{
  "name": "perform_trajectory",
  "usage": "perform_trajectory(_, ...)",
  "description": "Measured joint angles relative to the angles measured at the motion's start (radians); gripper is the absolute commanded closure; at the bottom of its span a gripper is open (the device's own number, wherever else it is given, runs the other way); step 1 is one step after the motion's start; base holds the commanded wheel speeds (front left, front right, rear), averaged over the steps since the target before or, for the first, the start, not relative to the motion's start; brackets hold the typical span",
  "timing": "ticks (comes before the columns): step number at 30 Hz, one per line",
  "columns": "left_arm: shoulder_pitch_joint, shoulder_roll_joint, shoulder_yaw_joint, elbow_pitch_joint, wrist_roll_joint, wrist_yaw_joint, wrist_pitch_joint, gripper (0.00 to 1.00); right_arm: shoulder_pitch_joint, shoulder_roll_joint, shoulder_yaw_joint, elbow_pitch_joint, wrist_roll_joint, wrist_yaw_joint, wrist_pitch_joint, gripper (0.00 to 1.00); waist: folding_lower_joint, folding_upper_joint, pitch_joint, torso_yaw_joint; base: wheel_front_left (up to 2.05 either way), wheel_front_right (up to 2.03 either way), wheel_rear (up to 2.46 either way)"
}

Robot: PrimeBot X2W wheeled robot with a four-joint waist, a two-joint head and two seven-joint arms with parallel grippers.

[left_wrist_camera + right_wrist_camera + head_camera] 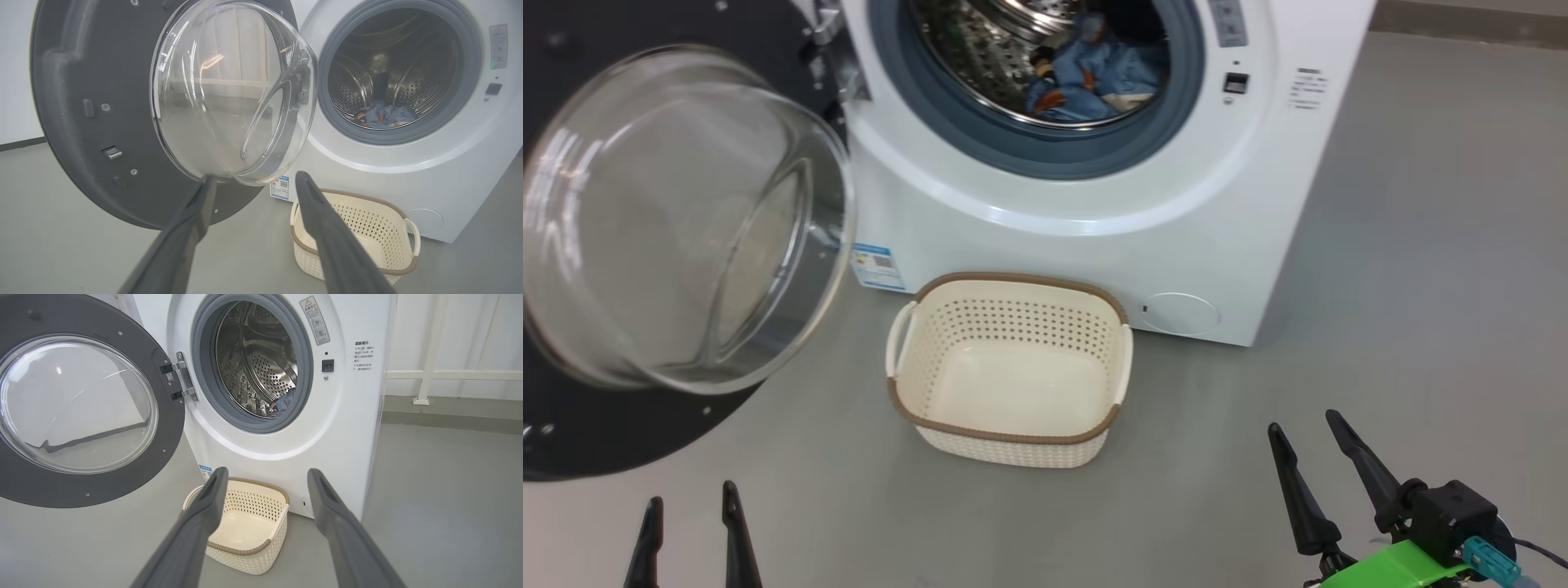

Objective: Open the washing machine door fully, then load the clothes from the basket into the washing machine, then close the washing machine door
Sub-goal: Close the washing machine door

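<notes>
washing machine door (605, 441): cut by left edge | clothes (1094, 77): lower part seemingly behind gasket (1045, 159)

left gripper (691, 495) low, jaws apart, empty; right gripper (1302, 423) further forward, jaws apart, empty

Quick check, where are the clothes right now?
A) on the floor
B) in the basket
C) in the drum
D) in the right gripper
C: the clothes lie inside the washing machine, in its drum, and the basket in front holds nothing.
</notes>
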Motion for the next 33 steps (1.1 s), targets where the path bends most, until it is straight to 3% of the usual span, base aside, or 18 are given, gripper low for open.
perform_trajectory(13,0.002,0.000,-0.006,0.000,-0.009,0.001,0.000,0.00,0.017,0.006,0.001,-0.002,-0.008,0.000,0.004,0.00,0.0000,0.0000,-0.007,0.086,0.00,0.00,0.00)
perform_trajectory(33,0.003,0.000,-0.015,0.000,-0.020,0.010,0.000,0.00,0.017,0.007,0.002,-0.002,-0.011,0.000,0.005,0.00,-0.0001,-0.0001,0.000,0.154,0.00,0.00,0.00)
